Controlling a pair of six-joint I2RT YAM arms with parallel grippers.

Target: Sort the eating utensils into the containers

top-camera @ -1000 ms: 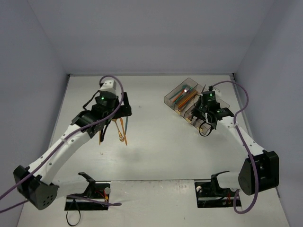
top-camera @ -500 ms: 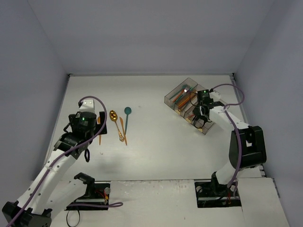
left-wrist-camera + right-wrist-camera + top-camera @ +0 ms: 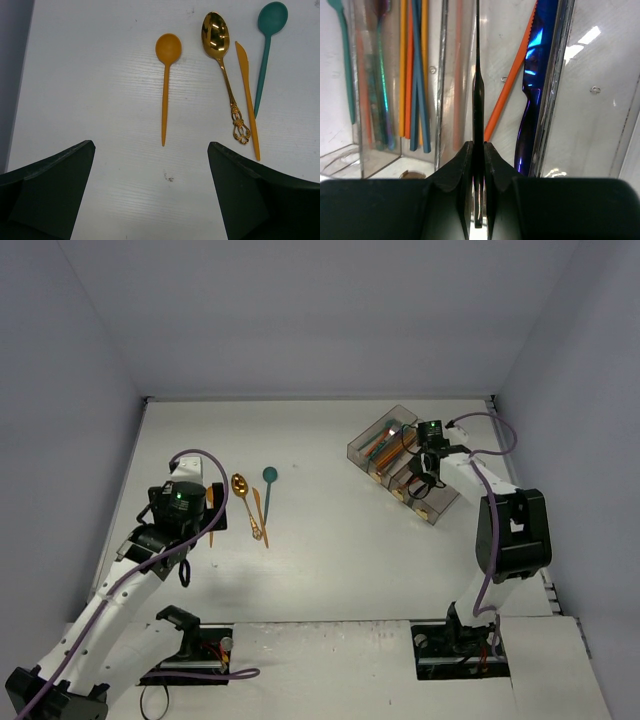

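While left hand (image 3: 150,146) gapes, orange spoon (image 3: 167,75) just ahead, right hand (image 3: 478,146) pinches dark utensil (image 3: 478,95)

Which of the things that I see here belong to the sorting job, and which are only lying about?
Belong to the job: orange spoon, gold spoon, orange knife, teal spoon, all on the table; containers; dark utensil clamped in the right end effector.
Not part of it: purple cables, table.

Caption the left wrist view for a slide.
Open left gripper over table: orange spoon, gold spoon, orange knife, teal spoon.
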